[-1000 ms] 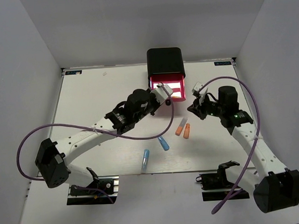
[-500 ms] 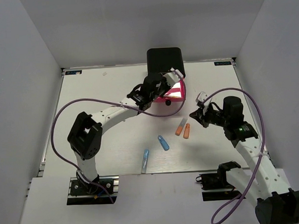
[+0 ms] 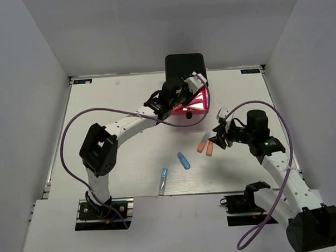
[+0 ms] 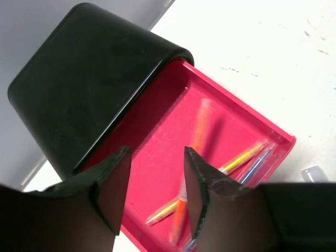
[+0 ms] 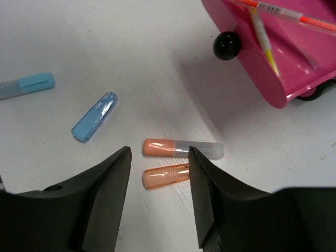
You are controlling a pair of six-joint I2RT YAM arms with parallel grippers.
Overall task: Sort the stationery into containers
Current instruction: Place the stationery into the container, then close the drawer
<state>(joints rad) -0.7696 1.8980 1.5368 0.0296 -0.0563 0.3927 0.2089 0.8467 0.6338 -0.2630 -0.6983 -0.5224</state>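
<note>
The right fingers (image 5: 107, 194) are spread open and hold nothing. They hang above two stubby markers that lie side by side, nearly touching, on the white surface (image 5: 79, 31): the orange marker with a grey end (image 5: 181, 149) and the plain orange marker (image 5: 165, 177). The left fingers (image 4: 113, 184) are also open and empty, over the pulled-out pink drawer (image 4: 231, 115) of the black cabinet (image 4: 79, 89). In this drawer a yellow stick (image 4: 244, 156) and a blue stick (image 4: 257, 164) lie near the front wall. A long orange stick (image 4: 197, 136) is blurred; perhaps it is moving, I cannot say for sure.

I judge the sorting to be halfway: the short blue marker (image 5: 94, 116) and the light blue marker (image 5: 26, 85) wait on the surface, apart from the orange pair. The step in hand seems to be picking up one orange marker. Both lie along the line from finger to finger, so the wrist probably must turn before it goes down, and it should take only one, because the neighbour is close enough to be pushed.

The drawer is glossy plastic with rounded walls and a round black knob (image 5: 227, 45). The cabinet is smooth with soft corners. The markers look translucent and slippery, and the surface is matt with a fine grain.
</note>
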